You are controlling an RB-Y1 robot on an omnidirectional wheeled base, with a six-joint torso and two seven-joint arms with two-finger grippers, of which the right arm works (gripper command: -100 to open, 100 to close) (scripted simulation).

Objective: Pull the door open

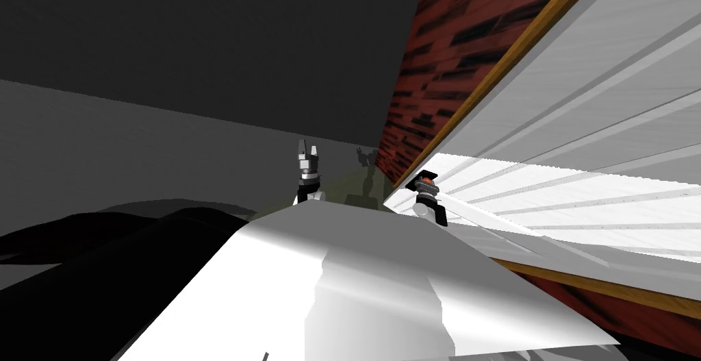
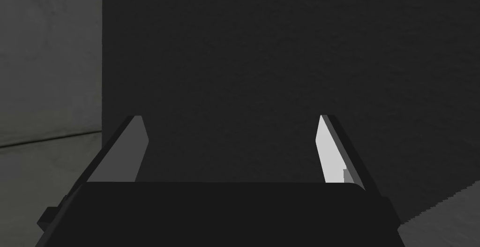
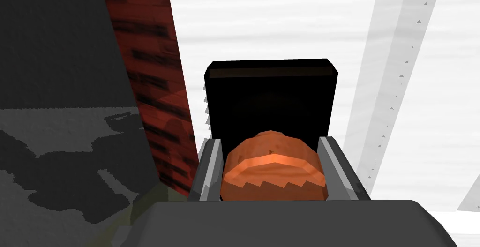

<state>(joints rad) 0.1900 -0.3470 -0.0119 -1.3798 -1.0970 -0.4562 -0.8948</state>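
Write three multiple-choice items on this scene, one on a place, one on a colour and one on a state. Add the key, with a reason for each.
1. Where is the right gripper?
A. at the knob on the door
B. flat on the floor
C. at a window

2. What colour is the knob?
A. white
B. orange-brown
C. green

3. How does the left gripper stand?
A. shut on the knob
B. shut on nothing
C. open

Key:
1 A: its fingers press the knob's sides, with the white door behind.
2 B: the right wrist view shows it orange-brown against a black plate.
3 C: its fingers stand wide apart with nothing between them.
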